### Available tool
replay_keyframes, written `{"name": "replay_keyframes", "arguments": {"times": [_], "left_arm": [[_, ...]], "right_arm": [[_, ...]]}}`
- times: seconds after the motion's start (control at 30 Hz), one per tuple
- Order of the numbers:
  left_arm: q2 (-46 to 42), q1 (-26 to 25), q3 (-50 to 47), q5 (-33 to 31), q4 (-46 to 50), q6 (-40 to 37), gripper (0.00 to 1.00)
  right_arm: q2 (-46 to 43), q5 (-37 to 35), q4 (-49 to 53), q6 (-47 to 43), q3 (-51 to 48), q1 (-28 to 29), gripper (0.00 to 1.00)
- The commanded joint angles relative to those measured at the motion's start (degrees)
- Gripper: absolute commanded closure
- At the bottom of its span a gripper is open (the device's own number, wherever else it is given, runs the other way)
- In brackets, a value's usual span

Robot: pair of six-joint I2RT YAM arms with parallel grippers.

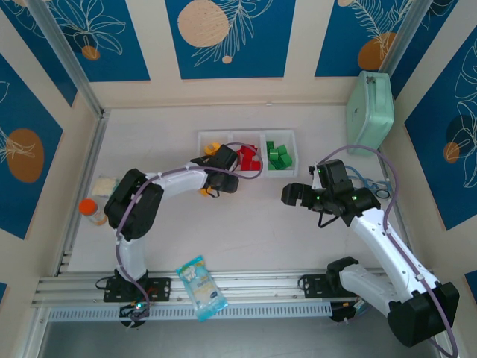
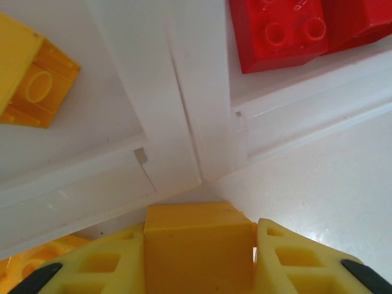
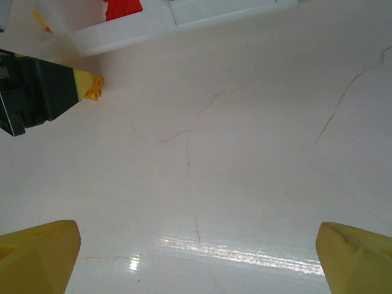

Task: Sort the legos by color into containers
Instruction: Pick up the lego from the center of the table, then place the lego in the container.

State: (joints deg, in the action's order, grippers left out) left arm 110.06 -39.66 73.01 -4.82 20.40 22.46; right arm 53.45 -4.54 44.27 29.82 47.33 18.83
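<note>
Around me stand cream walls (image 1: 298, 45) with blue panels bearing orange discs and white leaf drawings, and under me lies a white table (image 1: 246, 231) veined with fine crack-like lines. A mint-green case (image 1: 370, 110) leans at the far right corner. Toward the back sits the white translucent tray (image 1: 246, 134) of 3 square compartments in a row: yellow bricks (image 1: 212, 148) in the left one, red bricks (image 1: 248, 156) in the middle, green bricks (image 1: 278, 156) in the right. My left gripper (image 1: 205, 191) is just in front of the tray's near rim, opposite the wall between the left and middle compartments, clenched on 1 yellow brick (image 2: 199, 239). My right gripper (image 1: 291, 195) hovers over bare table, near the tray's right end, jaws spread wide and holding nothing.
</note>
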Motion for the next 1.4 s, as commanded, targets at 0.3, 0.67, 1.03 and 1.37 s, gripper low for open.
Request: {"name": "replay_keyframes", "arguments": {"times": [0.3, 0.67, 1.03, 1.37], "left_arm": [[-12.99, -0.96, 0.15, -6.2, 7.11, -1.19, 0.73], [-11.59, 3.38, 8.59, -12.97, 13.99, -6.52, 0.74], [-0.04, 9.52, 21.73, -6.62, 16.69, -7.56, 0.74], [7.58, 10.57, 27.18, -2.49, 15.86, -6.06, 0.66]], "right_arm": [[-1.22, 1.17, 0.07, -0.43, -0.35, -0.63, 0.01], [-0.44, 3.26, -2.38, 0.94, -1.73, -0.59, 0.01], [-2.4, 2.73, -0.51, 1.28, -2.15, -0.63, 0.01], [-4.02, 3.0, 1.42, 1.43, -1.8, -0.64, 0.01]]}}
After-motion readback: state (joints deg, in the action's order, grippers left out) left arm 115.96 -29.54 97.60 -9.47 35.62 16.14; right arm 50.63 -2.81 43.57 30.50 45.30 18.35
